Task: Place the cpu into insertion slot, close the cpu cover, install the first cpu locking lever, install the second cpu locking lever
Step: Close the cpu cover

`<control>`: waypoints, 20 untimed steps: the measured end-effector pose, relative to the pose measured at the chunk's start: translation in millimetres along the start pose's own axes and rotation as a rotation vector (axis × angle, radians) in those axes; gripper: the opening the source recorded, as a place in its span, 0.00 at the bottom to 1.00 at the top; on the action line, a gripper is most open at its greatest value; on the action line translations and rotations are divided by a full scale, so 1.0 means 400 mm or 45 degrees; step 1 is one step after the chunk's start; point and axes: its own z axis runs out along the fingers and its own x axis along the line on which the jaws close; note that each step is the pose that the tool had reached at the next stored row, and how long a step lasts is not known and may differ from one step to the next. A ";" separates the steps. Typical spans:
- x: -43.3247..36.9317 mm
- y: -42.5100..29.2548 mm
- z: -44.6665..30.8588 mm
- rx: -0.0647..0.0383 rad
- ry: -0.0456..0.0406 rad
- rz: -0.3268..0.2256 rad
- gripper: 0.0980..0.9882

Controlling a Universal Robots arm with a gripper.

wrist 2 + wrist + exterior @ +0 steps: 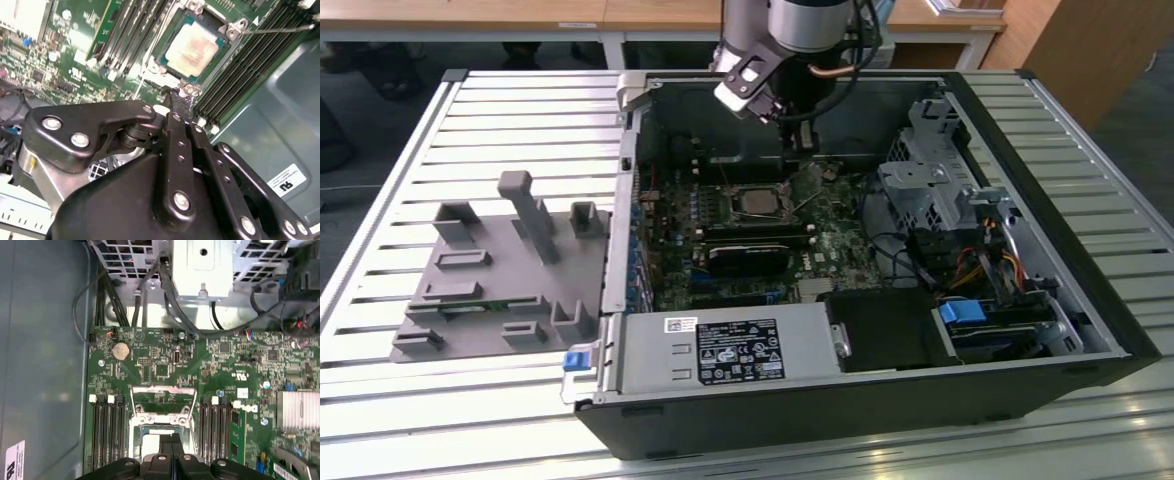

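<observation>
We note the black two-finger gripper [180,100], jaws closed against each other, its tip just beside the small square silver-rimmed black insertion slot [150,67]. The flat square silver-tan cpu [192,47] sits in that slot, face exposed. The thin silver frame cpu cover [162,417] adjoins the slot on the green motherboard [225,370]; we cannot tell its tilt.

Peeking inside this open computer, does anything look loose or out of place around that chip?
One thing: a thin silver wire lever juts out from the silver-rimmed square socket across the long black memory slots, apparently unlatched. The small silver-tan square chip sits flat inside the socket.
</observation>
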 end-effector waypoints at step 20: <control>0.012 0.108 0.015 0.008 0.000 -0.001 0.01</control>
